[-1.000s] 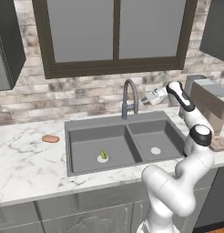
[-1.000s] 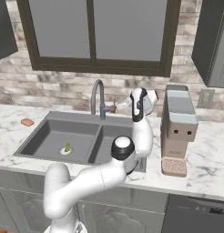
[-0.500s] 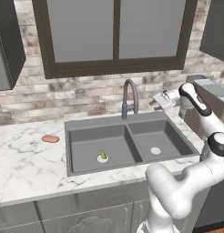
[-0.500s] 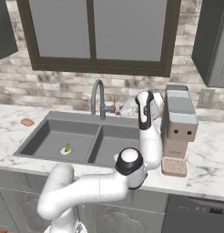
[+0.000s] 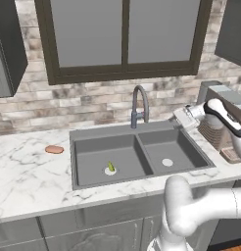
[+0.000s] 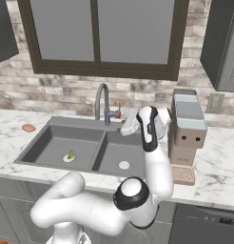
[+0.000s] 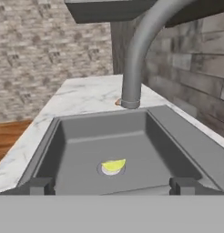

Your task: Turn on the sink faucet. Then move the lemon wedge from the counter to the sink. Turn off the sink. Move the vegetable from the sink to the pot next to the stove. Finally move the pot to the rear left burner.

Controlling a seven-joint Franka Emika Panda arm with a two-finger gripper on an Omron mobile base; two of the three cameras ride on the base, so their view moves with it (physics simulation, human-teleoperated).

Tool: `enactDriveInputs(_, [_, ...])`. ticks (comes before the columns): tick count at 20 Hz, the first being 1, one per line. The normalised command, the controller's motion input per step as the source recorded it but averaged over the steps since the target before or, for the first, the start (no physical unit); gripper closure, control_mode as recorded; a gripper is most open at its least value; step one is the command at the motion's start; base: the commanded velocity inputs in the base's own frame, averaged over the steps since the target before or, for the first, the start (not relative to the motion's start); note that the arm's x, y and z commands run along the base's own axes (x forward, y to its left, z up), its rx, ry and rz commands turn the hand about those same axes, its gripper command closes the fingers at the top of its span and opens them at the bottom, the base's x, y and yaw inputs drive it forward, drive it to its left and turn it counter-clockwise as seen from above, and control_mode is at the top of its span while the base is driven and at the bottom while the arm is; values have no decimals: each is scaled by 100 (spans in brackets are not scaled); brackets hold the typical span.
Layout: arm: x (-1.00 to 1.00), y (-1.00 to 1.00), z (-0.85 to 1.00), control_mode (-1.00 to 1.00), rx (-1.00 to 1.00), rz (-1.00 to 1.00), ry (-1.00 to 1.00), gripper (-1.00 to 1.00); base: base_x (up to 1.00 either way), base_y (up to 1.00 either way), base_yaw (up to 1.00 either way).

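The lemon wedge (image 5: 110,167) (image 6: 70,155) (image 7: 114,165) lies on the round white drain in the left bowl of the dark grey sink (image 5: 179,142) (image 6: 43,143) (image 7: 77,136). Behind the divider between the bowls rises the sink faucet (image 5: 139,105) (image 6: 103,102) (image 7: 141,54). My gripper (image 5: 180,119) (image 6: 130,125) (image 7: 111,186) hangs over the sink's right end, to the right of the faucet and apart from it. It is open, with nothing between its fingers, and points across the bowls at the wedge. The pot, the stove and the burner are out of view.
A flat orange-brown oval (image 5: 54,149) (image 6: 28,127) lies on the white marble counter (image 5: 24,181) (image 6: 219,157) left of the sink. A grey coffee machine (image 5: 220,122) (image 6: 187,128) stands close to the right of my hand. Brick wall and window lie behind.
My hand has drawn back from the faucet, to the right and a little lower, and the elbow has swung right. The lemon wedge and the camera have not moved.
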Motion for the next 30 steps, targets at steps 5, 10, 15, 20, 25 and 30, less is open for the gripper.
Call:
enactDriveInputs(5, [-87,26,4,-100,0,-14,-1,-100,0,0,0])
enactDriveInputs(10, [-66,44,8,-100,-1,-15,0,-100,0,0,0])
enactDriveInputs(15, [-58,55,17,-100,-2,-14,0,-100,0,0,0])
enactDriveInputs(20, [-48,60,23,-100,-4,-13,0,-100,0,0,0])
enactDriveInputs(25, [-39,58,27,-100,-5,-11,1,-100,0,0,0])
enactDriveInputs(30, [-12,64,18,-100,-9,-8,10,-100,0,0,0])
